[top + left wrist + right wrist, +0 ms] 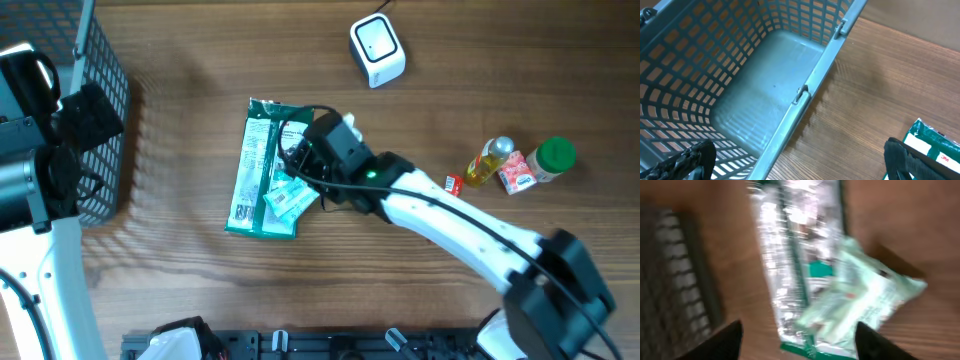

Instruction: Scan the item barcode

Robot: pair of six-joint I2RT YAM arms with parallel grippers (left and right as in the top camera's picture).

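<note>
Apparently the right gripper hangs spread (gripping nothing) over the pale packet, laid print-up on the green pack for scanning

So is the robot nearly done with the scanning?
Probably not. Nothing shows in the basket. The right gripper hangs open over the small pale packet on the green pack, holding nothing. Still left: getting a packet to the scanner, with the bottle and carton waiting aside.

wooden table | on it: basket, green packet, scanner, bottle, carton, jar
</note>
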